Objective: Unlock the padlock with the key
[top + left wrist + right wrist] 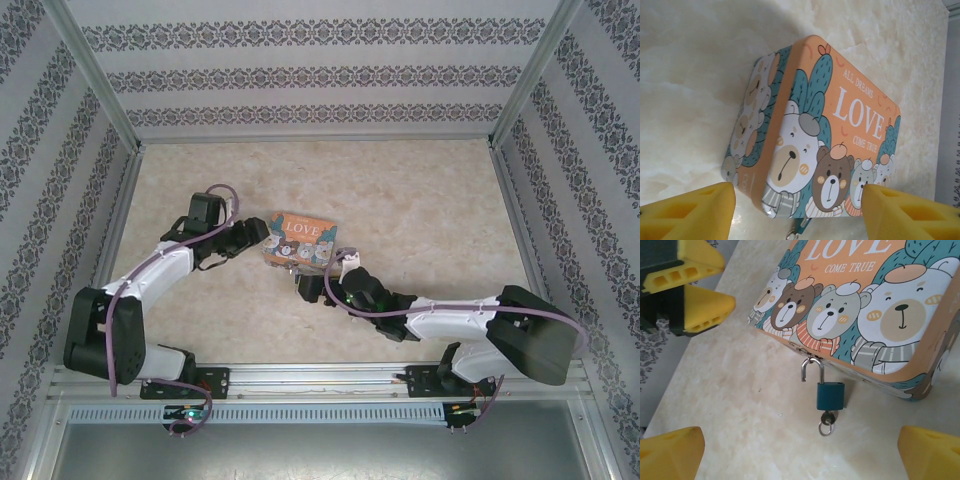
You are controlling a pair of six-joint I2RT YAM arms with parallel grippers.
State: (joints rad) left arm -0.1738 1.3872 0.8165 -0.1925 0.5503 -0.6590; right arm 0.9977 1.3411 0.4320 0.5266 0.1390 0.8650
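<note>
At nine o'clock of the LOVE tin (840, 125), the left gripper (799, 194) stands released. At the tin's six o'clock edge lies the padlock (830, 395) — shackle (811, 366) open, key (826, 418) in its base — the right gripper (801, 440) spread wide at five o'clock.

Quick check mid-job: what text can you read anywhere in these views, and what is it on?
"ALL DREAMS": on the tin lid, small white letters.
"LOVE": same lid, large white letters.
"COME TRUE": same lid, just under "LOVE".
The padlock: no readable marking on its teal body.
</note>
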